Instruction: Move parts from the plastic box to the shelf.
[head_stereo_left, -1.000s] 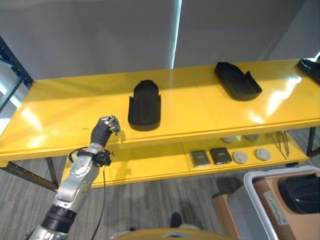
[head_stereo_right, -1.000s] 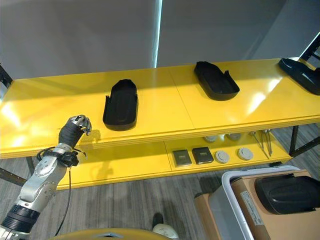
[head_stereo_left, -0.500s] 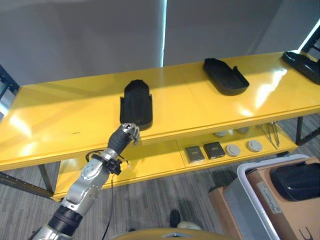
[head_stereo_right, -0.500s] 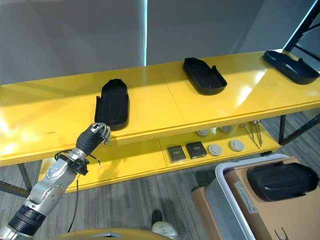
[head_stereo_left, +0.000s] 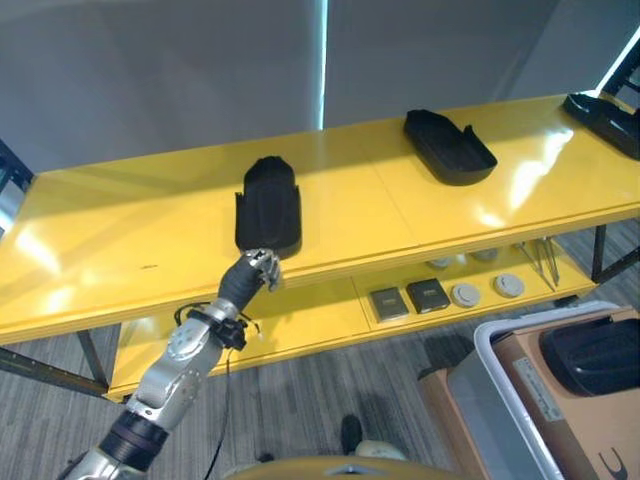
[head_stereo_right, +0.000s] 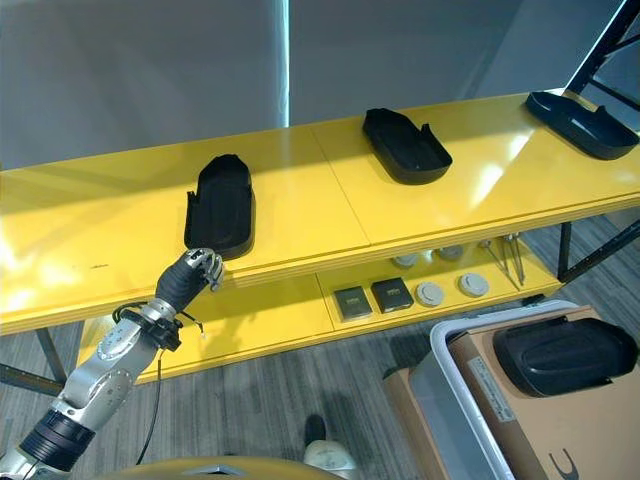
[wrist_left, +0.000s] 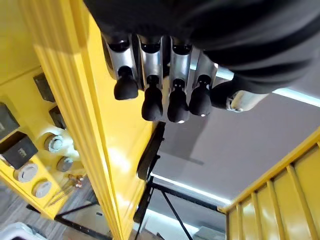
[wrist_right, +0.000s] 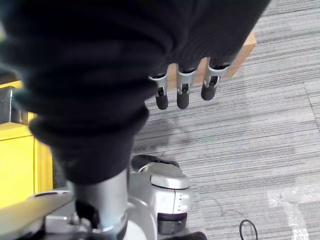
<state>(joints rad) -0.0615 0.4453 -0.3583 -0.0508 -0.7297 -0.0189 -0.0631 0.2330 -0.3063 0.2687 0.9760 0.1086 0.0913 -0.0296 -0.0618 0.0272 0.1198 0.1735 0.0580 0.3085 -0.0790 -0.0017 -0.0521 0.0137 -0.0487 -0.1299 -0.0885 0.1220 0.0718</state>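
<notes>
Left eye view: left hand (head_stereo_left: 262, 266), fingers curled and empty, has drifted right along the shelf (head_stereo_left: 120, 250) edge below the placed part (head_stereo_left: 268, 206); right hand (wrist_right: 182, 90) hangs relaxed, next part (head_stereo_right: 562, 355) waits in the plastic box (head_stereo_right: 452, 385).

The left hand (head_stereo_left: 261, 266) has swung across from the bare stretch of the yellow shelf (head_stereo_left: 120, 250) toward the nearest black part (head_stereo_left: 268, 205), and now sits at the shelf's front edge just below that part's near end, apart from it, fingers loosely curled around nothing. Most of that travel came early; in the last half second it has barely crept closer. The camera has panned, too.
</notes>
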